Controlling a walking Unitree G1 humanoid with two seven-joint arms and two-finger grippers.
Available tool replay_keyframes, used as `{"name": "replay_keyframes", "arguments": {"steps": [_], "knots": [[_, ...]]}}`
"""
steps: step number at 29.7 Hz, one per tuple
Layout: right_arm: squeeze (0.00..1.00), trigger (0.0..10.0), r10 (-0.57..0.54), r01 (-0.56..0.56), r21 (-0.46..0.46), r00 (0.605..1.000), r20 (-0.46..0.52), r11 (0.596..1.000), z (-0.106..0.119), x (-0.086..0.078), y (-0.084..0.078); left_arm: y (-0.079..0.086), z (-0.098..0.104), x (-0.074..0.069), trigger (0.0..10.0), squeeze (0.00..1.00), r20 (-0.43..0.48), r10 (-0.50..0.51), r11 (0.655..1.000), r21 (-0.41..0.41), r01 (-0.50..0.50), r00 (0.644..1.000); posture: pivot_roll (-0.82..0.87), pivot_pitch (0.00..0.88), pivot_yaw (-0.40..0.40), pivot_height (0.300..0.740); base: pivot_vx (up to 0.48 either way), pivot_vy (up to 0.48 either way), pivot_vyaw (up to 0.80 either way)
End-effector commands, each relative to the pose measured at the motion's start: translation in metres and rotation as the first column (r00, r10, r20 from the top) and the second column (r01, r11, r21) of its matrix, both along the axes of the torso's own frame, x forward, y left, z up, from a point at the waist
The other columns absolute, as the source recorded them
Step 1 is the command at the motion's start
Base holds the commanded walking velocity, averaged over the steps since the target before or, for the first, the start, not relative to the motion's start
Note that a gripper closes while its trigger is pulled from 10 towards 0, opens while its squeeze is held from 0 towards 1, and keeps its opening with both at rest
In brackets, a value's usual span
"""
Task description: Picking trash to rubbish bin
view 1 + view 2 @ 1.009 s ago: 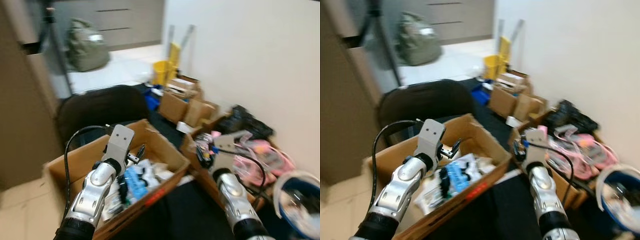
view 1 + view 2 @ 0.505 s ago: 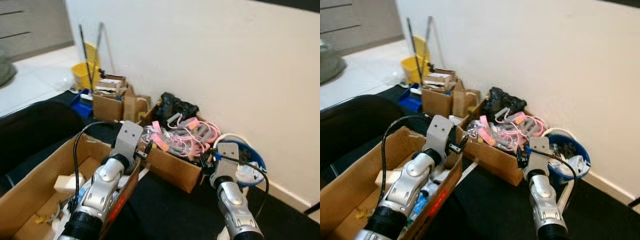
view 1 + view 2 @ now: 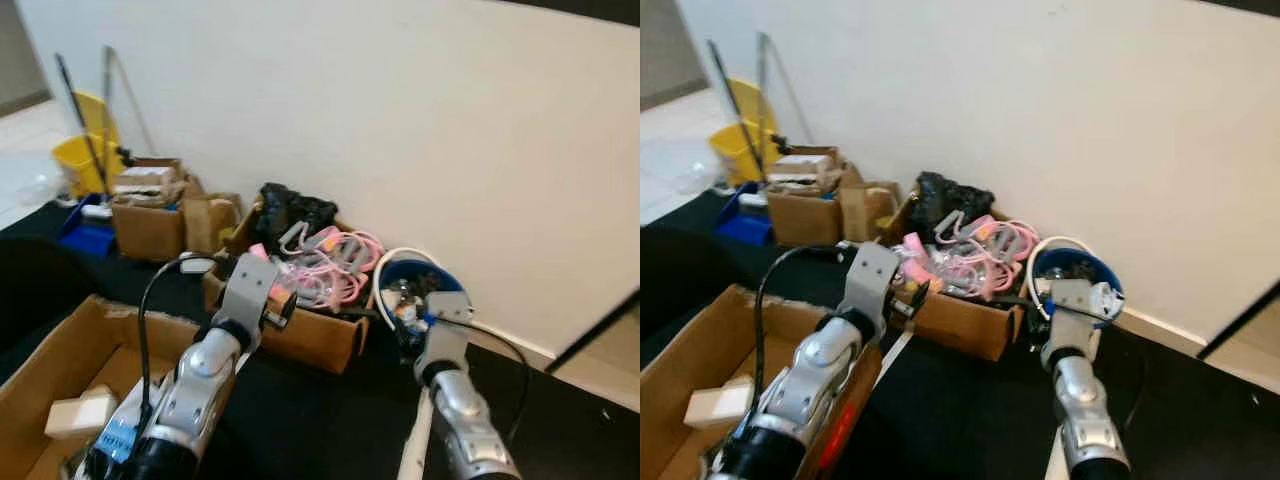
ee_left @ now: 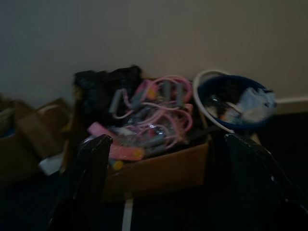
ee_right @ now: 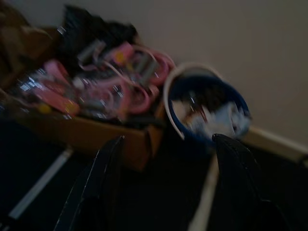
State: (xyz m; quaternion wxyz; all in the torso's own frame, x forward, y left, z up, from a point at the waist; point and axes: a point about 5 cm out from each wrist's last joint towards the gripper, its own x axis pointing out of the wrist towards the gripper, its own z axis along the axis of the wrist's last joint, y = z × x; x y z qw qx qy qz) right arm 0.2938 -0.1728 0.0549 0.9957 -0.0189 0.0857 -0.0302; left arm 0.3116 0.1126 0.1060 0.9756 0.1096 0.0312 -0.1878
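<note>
A blue bucket (image 3: 418, 283) with a white rim stands against the white wall and holds crumpled white scraps (image 4: 250, 101). Left of it sits a cardboard box (image 3: 312, 335) heaped with pink cords (image 3: 335, 262) and small clutter. My left gripper (image 4: 168, 144) is raised in front of that box, open, with nothing between its fingers (image 4: 91, 168). My right gripper (image 5: 169, 142) is just short of the bucket, also open and empty. Both silver arms, left (image 3: 205, 370) and right (image 3: 1072, 375), reach forward from the bottom of the eye views.
A large open carton (image 3: 55, 385) with a small pale box (image 3: 75, 413) lies at lower left. Smaller cartons (image 3: 150, 215), a black bag (image 3: 290, 208) and a yellow mop bucket (image 3: 85, 160) line the wall. A black mat (image 3: 320, 420) lies under the boxes.
The whole view has swung right: the large carton slid to lower left, and the cord box and blue bucket came to the middle. Both grippers stay open.
</note>
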Motion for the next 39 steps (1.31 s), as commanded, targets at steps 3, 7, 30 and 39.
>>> {"name": "replay_keyframes", "arguments": {"steps": [3, 7, 30, 39], "knots": [[0.00, 10.0, 0.002, -0.002, -0.011, 1.000, -0.002, 1.000, 0.0023, -0.0011, -0.0006, -0.0047, 0.0004, -0.0030, 10.0, 0.00, 0.017, -0.028, 1.000, 0.006, 0.028, 0.999, -0.07, 0.046, -0.030, 0.740, 0.000, 0.000, -0.80], [0.00, 10.0, -0.005, 0.005, -0.012, 1.000, -0.003, 1.000, 0.0027, -0.0012, -0.0025, -0.0042, 0.0001, -0.0019, 10.0, 0.00, 0.017, -0.014, 1.000, 0.001, 0.014, 1.000, -0.07, 0.040, -0.030, 0.740, 0.000, 0.000, -0.80], [0.00, 10.0, 0.019, -0.022, -0.112, 1.000, -0.022, 0.993, -0.0001, -0.0085, -0.0044, -0.0028, -0.0015, 0.0020, 10.0, 0.00, 0.017, 0.025, 0.999, -0.023, -0.025, 1.000, -0.09, 0.047, -0.016, 0.740, 0.000, 0.000, -0.80], [0.00, 10.0, -0.002, -0.001, -0.072, 0.999, -0.041, 0.997, -0.0025, -0.0105, -0.0039, -0.0031, -0.0028, 0.0028, 10.0, 0.00, 0.012, 0.028, 0.999, -0.018, -0.027, 1.000, -0.08, 0.055, -0.015, 0.740, 0.000, 0.000, -0.80]]}}
